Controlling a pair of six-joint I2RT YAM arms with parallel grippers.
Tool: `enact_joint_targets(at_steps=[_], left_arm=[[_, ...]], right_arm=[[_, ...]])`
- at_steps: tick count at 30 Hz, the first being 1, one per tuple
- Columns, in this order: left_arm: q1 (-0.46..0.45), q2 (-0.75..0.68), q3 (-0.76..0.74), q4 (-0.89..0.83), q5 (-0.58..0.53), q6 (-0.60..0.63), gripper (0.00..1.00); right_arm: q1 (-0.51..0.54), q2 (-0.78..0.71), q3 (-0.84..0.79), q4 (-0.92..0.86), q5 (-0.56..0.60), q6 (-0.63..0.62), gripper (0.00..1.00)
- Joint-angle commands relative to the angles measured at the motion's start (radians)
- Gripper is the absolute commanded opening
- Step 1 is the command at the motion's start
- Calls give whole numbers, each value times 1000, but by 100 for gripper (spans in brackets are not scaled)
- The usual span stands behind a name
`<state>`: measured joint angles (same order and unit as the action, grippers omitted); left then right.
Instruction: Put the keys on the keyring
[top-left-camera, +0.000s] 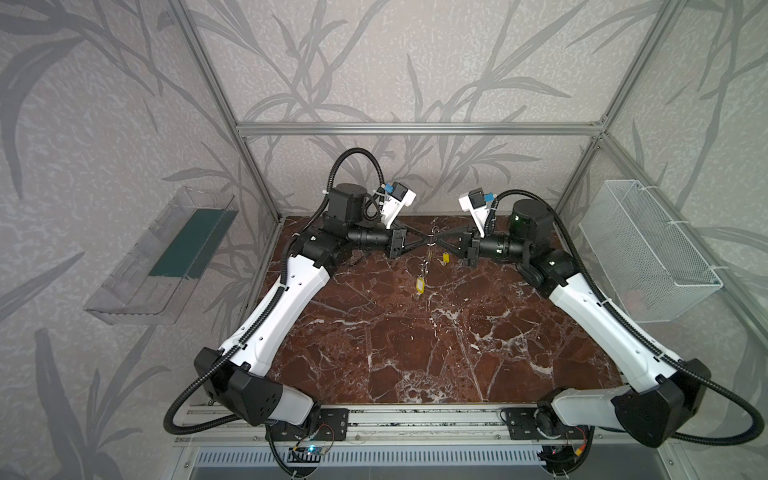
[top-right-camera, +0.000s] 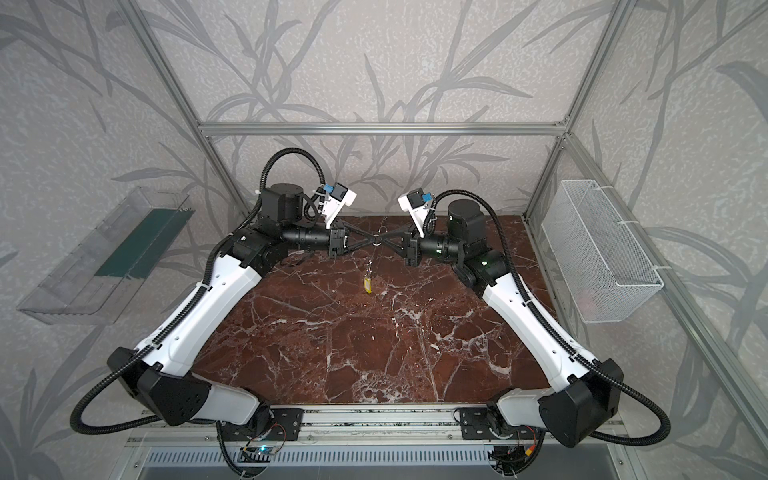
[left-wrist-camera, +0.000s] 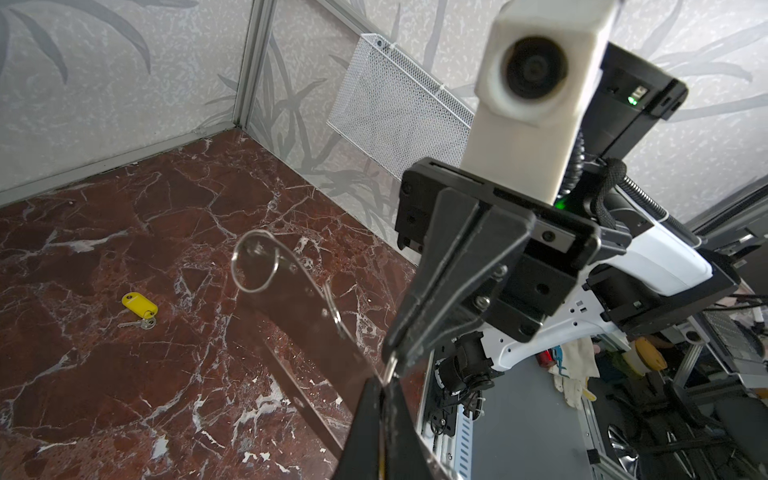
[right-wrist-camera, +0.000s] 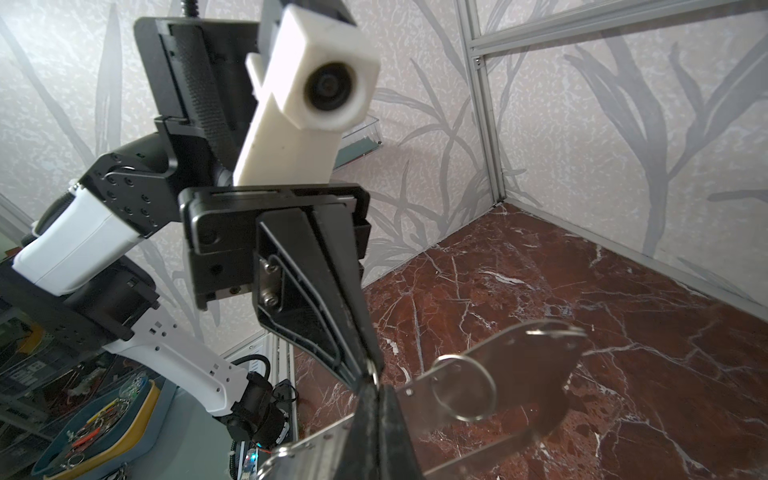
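Observation:
The keyring (right-wrist-camera: 519, 374), a shiny metal plate with a large ring (right-wrist-camera: 463, 388) on it, hangs in the air between both arms at the back middle of the table. My right gripper (right-wrist-camera: 376, 386) is shut on its straight edge. My left gripper (left-wrist-camera: 384, 384) meets it tip to tip, shut on a small ring at that same edge. In both top views the grippers touch at the plate (top-left-camera: 431, 240), (top-right-camera: 376, 239). One yellow key (top-left-camera: 420, 286) dangles from it on a chain. Another yellow key (left-wrist-camera: 139, 305) lies on the marble (top-left-camera: 446, 258).
The dark red marble table (top-left-camera: 415, 353) is walled by an aluminium frame. A white wire basket (top-left-camera: 648, 249) hangs on the right wall. A clear plastic tray (top-left-camera: 166, 257) hangs on the left wall.

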<state>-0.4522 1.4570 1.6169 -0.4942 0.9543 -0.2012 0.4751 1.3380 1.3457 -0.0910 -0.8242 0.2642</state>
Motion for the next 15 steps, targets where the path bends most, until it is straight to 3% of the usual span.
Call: enact_joint_targets(at_steps=[1, 6, 9, 15], left_arm=[[-9, 2, 34, 16, 15, 11, 0], [-12, -29, -7, 69, -30, 0, 0], [-12, -62, -62, 158, -71, -35, 0], [-30, -123, -156, 328, -194, -82, 0]], right_arm=[[12, -3, 36, 22, -30, -3, 0], [10, -20, 19, 27, 26, 9, 2], [-6, -45, -17, 79, 60, 46, 14], [-63, -103, -121, 228, 139, 160, 17]])
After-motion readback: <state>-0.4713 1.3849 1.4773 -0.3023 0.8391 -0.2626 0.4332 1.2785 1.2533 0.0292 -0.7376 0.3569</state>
